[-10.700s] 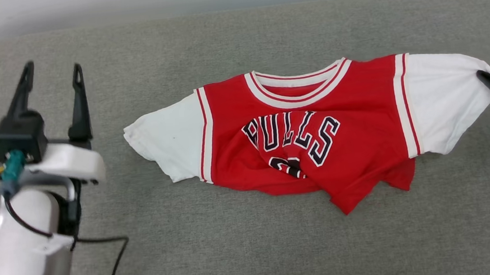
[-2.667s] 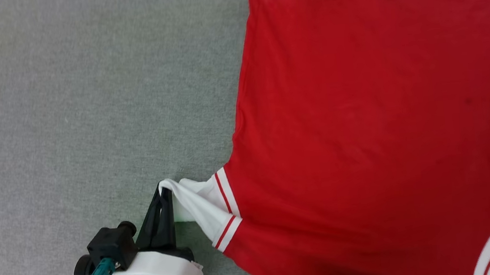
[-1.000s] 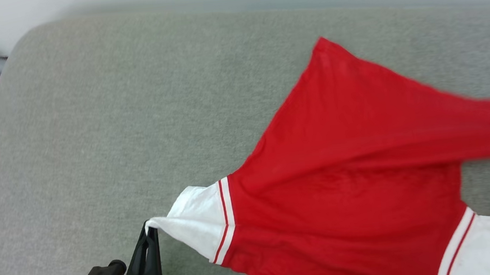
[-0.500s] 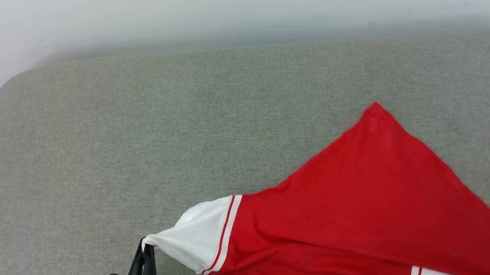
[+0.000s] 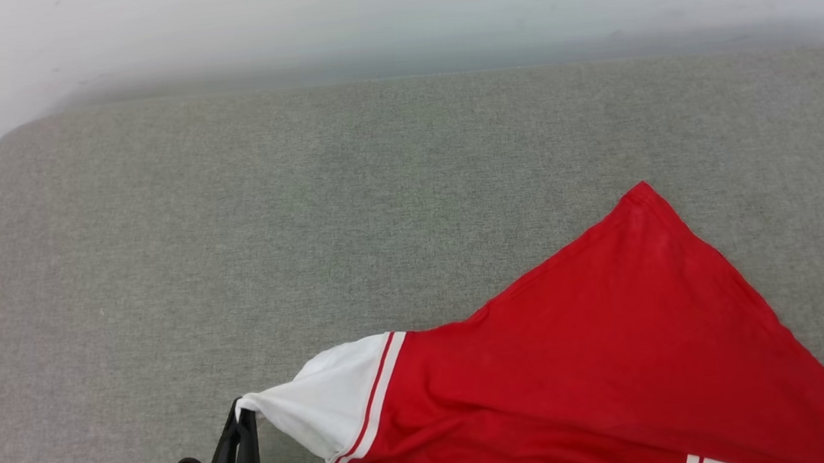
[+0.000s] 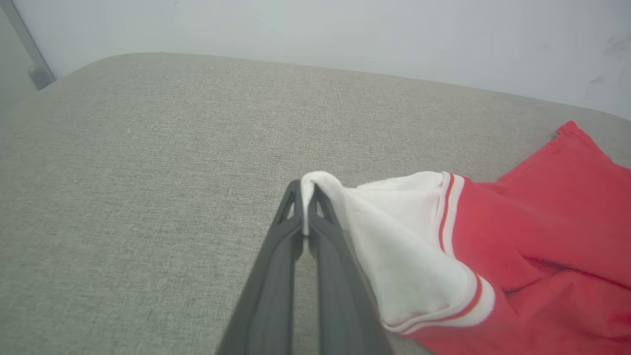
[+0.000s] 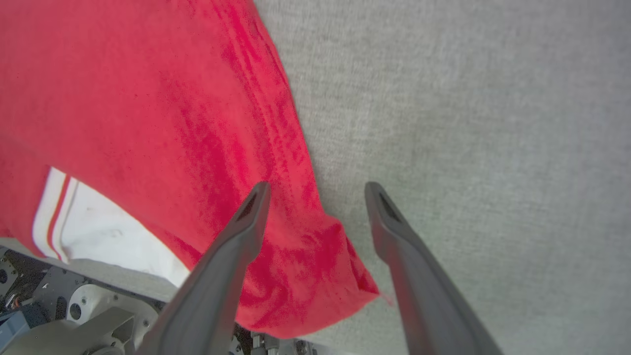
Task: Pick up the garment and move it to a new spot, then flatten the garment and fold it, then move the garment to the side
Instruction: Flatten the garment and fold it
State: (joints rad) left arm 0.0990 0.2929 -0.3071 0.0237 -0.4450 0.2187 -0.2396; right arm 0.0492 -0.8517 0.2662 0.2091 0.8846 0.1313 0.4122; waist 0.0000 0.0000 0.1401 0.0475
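Hidden or cut off: in the head view the garment runs off the bottom edge, so its collar end and far sleeve are largely out of frame. A dark blurred shape at the lower right corner of that view is too smeared to identify. My left gripper shows there only as its finger ends and part of the wrist block. In the right wrist view the garment is motion-streaked, and pale machine parts sit under its lower edge. I cannot tell what they belong to.

Left jaws: pressed together on the rim of the white sleeve. In the left wrist view the cloth folds over the tips of the left gripper and drapes away to the right. The sleeve is pulled taut and raised off the pad.

Right jaws: standing well apart, nothing pinched. In the right wrist view one finger of the right gripper overlaps the red cloth and the other lies over bare pad. A red corner of the garment sits low between them. Whether either finger touches the cloth I cannot tell.

Garment position: on the grey pad, plain red side up, one corner pointing toward the wall.
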